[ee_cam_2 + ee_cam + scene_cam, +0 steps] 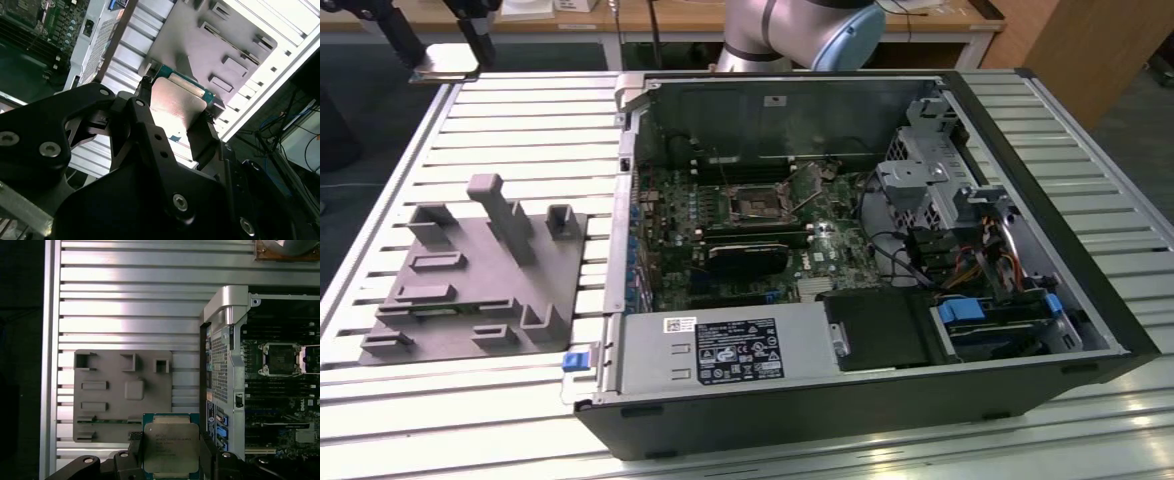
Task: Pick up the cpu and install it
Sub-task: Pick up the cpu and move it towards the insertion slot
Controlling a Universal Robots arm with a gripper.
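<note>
End effector (171,460): in both wrist views its two dark fingers (206,452) pinched the cpu (171,445) by two opposite edges.
Cpu: it hung in the air, with its silvery top toward the first wrist camera and a green rim showing. It was above one edge of the grey tray (100,405) and seemed not to touch it.
Tray: it lay on the slatted table (125,315), between one long table edge and the open computer case (854,400).
Socket (280,359): it sat on the motherboard inside the case, well apart from the cpu, with the case wall (222,370) between them.
Step in hand: by my judgement, carrying the chip toward the socket.
Doing it well: the chip should be kept level and the pinch steady and not harder. It should pass high over the case wall, with its edges squared to the socket frame.
Risk: a tilted or slipped chip could bend the socket contacts.
</note>
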